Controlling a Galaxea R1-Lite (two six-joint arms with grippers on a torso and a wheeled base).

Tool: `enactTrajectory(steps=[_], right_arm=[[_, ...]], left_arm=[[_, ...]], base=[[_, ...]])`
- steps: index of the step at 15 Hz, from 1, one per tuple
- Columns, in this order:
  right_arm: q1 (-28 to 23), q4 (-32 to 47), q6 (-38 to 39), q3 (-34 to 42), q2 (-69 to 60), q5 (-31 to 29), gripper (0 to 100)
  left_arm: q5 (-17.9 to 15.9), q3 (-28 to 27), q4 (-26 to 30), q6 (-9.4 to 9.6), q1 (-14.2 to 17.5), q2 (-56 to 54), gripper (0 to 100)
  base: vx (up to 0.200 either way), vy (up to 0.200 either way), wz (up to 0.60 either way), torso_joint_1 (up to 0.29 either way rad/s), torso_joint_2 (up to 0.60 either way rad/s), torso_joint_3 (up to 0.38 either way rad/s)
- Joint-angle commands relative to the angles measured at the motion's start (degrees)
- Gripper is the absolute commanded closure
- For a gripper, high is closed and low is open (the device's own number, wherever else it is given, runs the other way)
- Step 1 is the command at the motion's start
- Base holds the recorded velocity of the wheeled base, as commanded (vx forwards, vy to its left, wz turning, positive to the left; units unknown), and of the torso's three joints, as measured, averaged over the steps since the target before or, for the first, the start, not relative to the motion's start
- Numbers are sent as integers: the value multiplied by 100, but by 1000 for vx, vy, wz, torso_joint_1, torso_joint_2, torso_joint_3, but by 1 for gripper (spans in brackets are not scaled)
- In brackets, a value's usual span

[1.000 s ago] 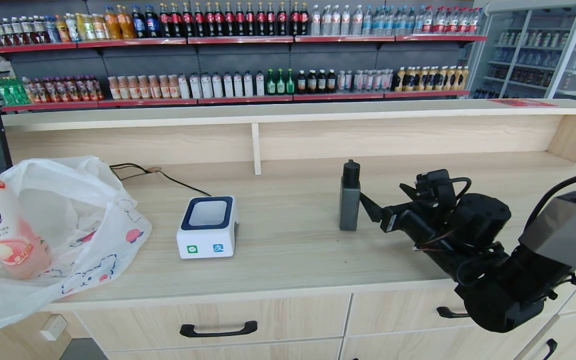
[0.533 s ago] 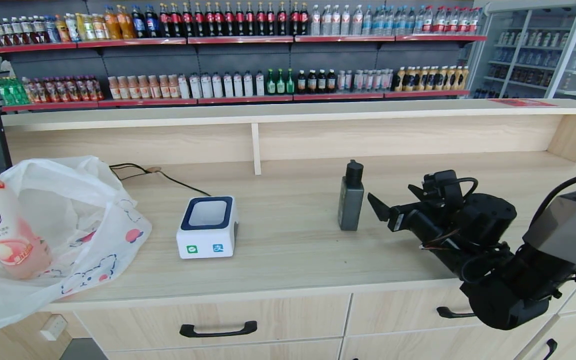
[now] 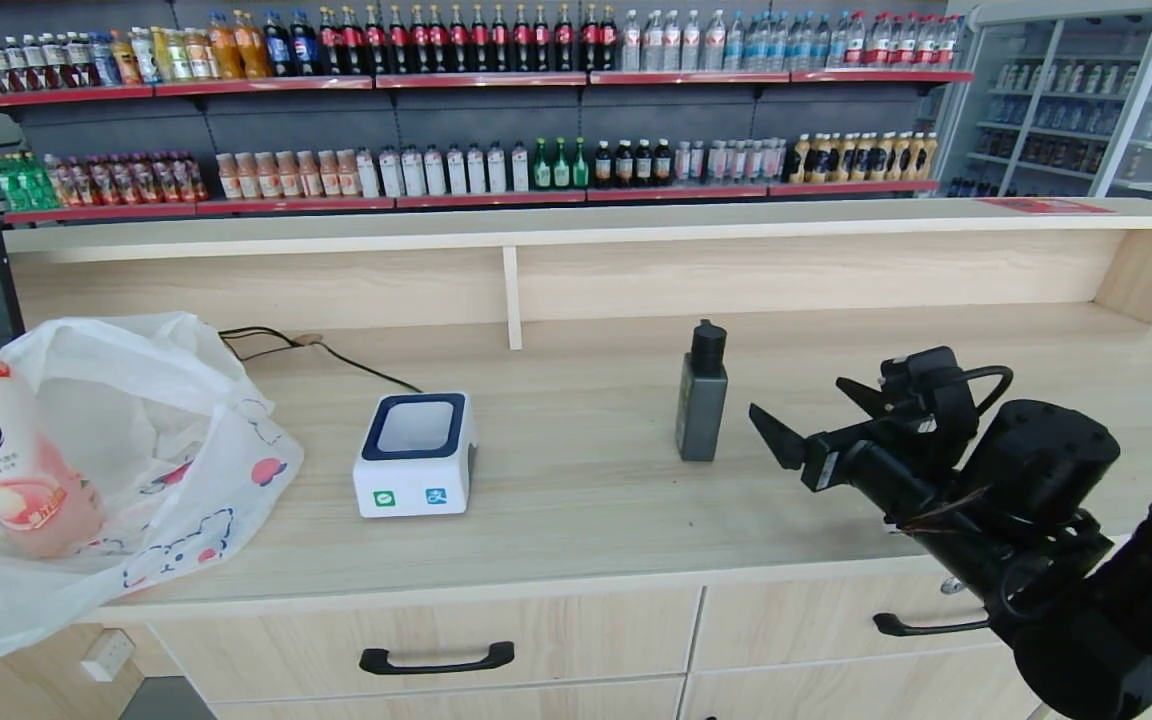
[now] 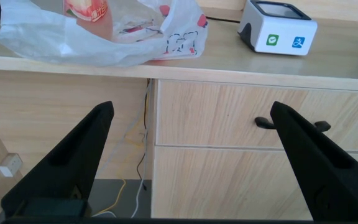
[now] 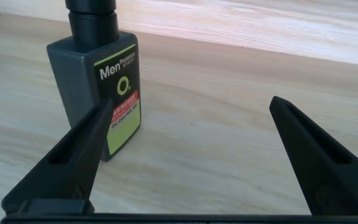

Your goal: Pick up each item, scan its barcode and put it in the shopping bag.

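The right gripper [image 3: 808, 408] hangs low over the pale wooden counter [image 3: 586, 520] with its two black fingers spread wide and nothing between them; the dark grey, flat-sided plastic bottle with the black cap [image 3: 702, 400] stands upright just beside it, towards the robot's left, not touching. In the right wrist view the bottle sits in front of one finger instead of in the gap; a straight advance from here would likely knock that fingertip against the bottle's side, and so tall and narrow a thing could tip or skid away. The barcode may be on a face turned away, though I cannot tell; a grip across the green label could hide it from the white box-shaped scanner with the dark blue window frame [image 3: 417, 452], farther left on the counter. The left gripper [image 4: 191, 107] is also spread and empty, in front of the counter edge. The white translucent printed shopping bag [image 3: 186, 400] slumps at the far left around a pink drink bottle [image 3: 6, 450]; its loose mouth might snag a drop.
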Motion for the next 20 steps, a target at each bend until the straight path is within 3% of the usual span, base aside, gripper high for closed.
enactTrajectory(steps=[1,6,9,11,13,14,18,20], right_arm=[[159,-9,-83,329,-715,-3,0],[361,-9,-188,645,-1013,-118,0],[580,-9,-162,645,-996,-118,0],[563,-9,-153,592,-890,-118,0],[580,-9,-171,-102,-644,-197,0],[624,-9,-153,39,-591,-293,0],[642,-9,163,-207,-319,-592,0],[668,-9,286,-137,-231,-592,0]], left_arm=[[2,0,-2,-2,0,-2,0],[2,0,-11,-2,0,-2,0],[2,0,-11,-2,0,-2,0],[2,0,-2,-2,0,-2,0],[2,0,-2,-2,0,-2,0],[2,0,-2,-2,0,-2,0],[2,0,-11,7,0,-2,0],[-7,0,-11,15,0,-2,0]], base=[[-200,0,0,-7,2,7],[-80,0,0,4,0,2],[0,200,0,9,-3,2],[0,200,0,5,0,2],[0,200,0,7,-2,5],[0,200,0,2,7,2],[0,0,0,0,0,0],[200,0,0,2,7,0]])
